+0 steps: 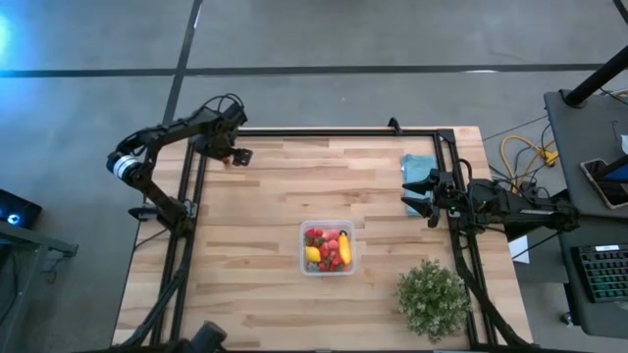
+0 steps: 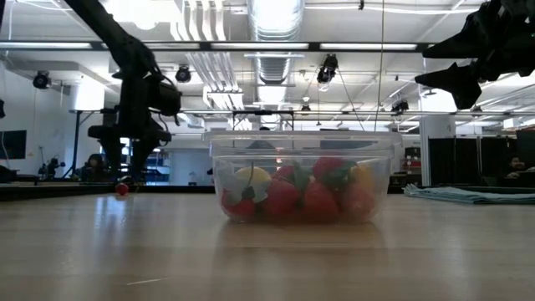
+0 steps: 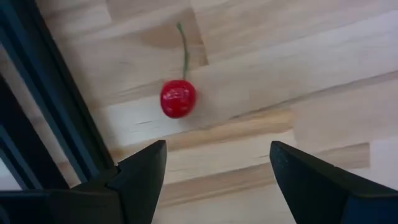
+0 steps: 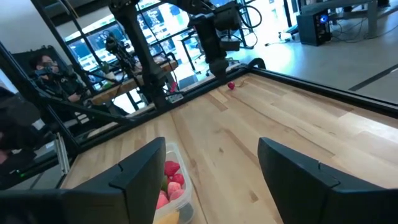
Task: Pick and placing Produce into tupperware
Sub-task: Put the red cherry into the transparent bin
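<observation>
A red cherry (image 3: 178, 98) with a green stem lies on the wooden table near its far left corner; it also shows in the low view (image 2: 122, 189) and the right wrist view (image 4: 231, 86). My left gripper (image 3: 217, 165) is open just above it, touching nothing; the high view shows this gripper (image 1: 238, 157) there too. The clear tupperware (image 1: 327, 247) stands mid-table and holds red berries, a yellow banana and a lemon (image 2: 251, 180). My right gripper (image 1: 417, 196) is open and empty, raised at the table's right side.
A folded teal cloth (image 1: 420, 167) lies at the far right, beside my right gripper. A bushy green potted plant (image 1: 433, 297) stands at the near right. Dark frame rails (image 3: 43, 93) run along the table's left edge, close to the cherry.
</observation>
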{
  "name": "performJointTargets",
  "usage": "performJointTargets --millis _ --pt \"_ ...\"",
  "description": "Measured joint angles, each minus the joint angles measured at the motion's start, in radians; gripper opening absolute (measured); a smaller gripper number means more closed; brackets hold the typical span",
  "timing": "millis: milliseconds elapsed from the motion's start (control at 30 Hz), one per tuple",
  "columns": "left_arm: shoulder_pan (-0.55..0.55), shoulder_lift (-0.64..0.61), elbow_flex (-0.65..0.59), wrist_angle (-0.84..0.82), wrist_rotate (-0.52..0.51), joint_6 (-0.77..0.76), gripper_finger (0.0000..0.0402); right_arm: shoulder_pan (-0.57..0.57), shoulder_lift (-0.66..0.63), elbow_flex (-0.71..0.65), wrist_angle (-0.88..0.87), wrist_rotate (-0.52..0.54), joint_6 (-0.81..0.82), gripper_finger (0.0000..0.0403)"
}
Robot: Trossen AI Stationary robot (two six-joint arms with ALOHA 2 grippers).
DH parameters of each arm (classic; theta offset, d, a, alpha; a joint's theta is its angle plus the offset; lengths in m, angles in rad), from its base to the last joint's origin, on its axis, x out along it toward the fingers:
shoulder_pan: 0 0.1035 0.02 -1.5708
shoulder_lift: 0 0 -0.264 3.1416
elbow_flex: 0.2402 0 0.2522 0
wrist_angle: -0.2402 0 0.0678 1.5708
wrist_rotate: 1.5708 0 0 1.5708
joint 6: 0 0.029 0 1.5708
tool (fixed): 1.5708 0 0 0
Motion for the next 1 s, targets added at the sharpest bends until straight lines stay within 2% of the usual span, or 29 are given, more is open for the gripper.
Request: performJointTargets --millis 667,1000 --pt "0.095 0.000 -0.024 0.112 -0.010 0.058 0.0271 0.000 0.000 0.000 0.000 0.000 0.000 0.0247" --pt "0.097 0.000 -0.074 0.176 0.009 0.036 0.0271 0.000 0.000 0.000 0.000 0.000 0.000 0.0253"
